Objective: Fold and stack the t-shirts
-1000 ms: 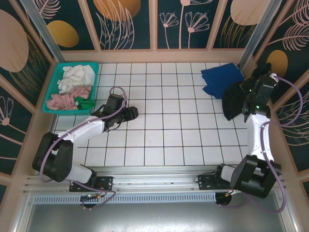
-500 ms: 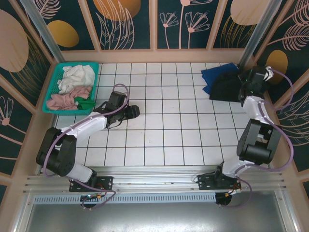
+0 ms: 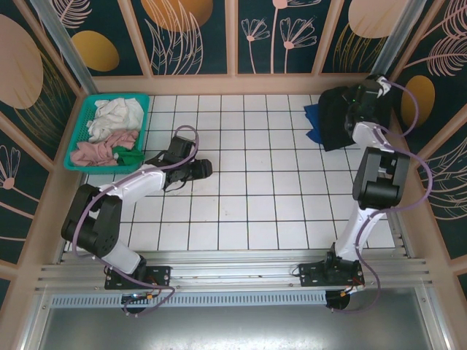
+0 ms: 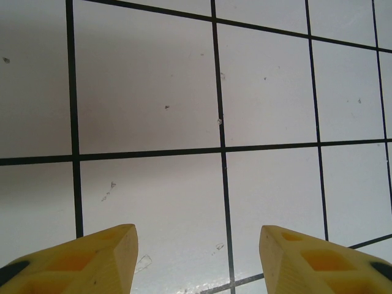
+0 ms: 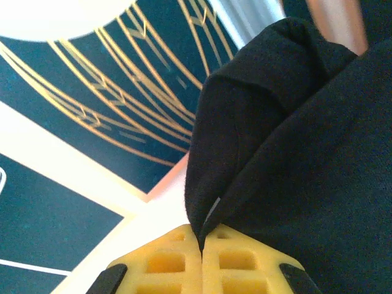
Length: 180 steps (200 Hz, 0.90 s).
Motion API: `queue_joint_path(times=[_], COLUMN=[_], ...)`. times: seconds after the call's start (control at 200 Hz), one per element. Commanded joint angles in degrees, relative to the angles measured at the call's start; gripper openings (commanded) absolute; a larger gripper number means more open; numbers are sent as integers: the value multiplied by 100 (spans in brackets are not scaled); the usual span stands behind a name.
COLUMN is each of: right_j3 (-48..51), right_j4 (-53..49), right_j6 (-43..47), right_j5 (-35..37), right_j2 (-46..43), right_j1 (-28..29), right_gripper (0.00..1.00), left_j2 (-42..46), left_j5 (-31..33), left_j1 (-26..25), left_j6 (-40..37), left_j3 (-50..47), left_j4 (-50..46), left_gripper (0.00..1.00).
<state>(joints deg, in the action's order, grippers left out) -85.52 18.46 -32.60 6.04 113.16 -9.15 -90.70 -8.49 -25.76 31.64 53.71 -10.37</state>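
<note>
The right end effector (image 5: 201, 242) is pinched shut on a fold of the black shirt (image 3: 337, 117), which is bunched at the worktop's (image 3: 263, 197) far right corner, close to the back wall (image 3: 233, 84). It covers most of the blue shirt (image 3: 311, 125), whose left edge shows on the tiles. The left end effector (image 3: 205, 169), about half open and holding nothing, sits low left of centre. Open tiles stretch between the arms. A basket (image 3: 75, 138) lies at the far left edge.

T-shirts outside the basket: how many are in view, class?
2. The black t-shirt, far right, pinched by the right gripper; the blue t-shirt beneath it, mostly covered. Others may be hidden.
</note>
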Motion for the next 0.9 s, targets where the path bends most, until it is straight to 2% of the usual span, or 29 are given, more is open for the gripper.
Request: queue_joint_path(times=[0.0, 0.21, 0.385, 0.425, 0.475, 0.611, 0.751, 0.896], right_j3=[-396, -1196, -2285, -2583, -2911, -3160, -2965, -2227], right_j4=[642, 795, 586, 425, 200, 5, 33, -133], right_j6=[161, 363, 315, 279, 206, 229, 609, 816], right_j5=[195, 702, 382, 325, 278, 416, 454, 365], right_j2=[310, 1146, 1983, 2157, 2353, 2425, 2162, 1526], right_j1=[33, 98, 64, 67, 71, 170, 298, 394], right_gripper=[0, 0, 0, 11, 30, 60, 69, 70], left_j2=[-153, -329, -479, -506, -526, -593, -553, -477], left_j5=[53, 87, 90, 97, 110, 72, 40, 21], left_j1=[47, 49, 52, 53, 47, 50, 52, 48], left_j6=[-172, -219, -212, -204, -197, -159, -149, -140], left_j3=[166, 462, 534, 552, 566, 650, 701, 706], left_j4=[-208, -315, -351, -360, -360, -369, -351, -352], left_gripper=[54, 54, 53, 53, 54, 54, 54, 54])
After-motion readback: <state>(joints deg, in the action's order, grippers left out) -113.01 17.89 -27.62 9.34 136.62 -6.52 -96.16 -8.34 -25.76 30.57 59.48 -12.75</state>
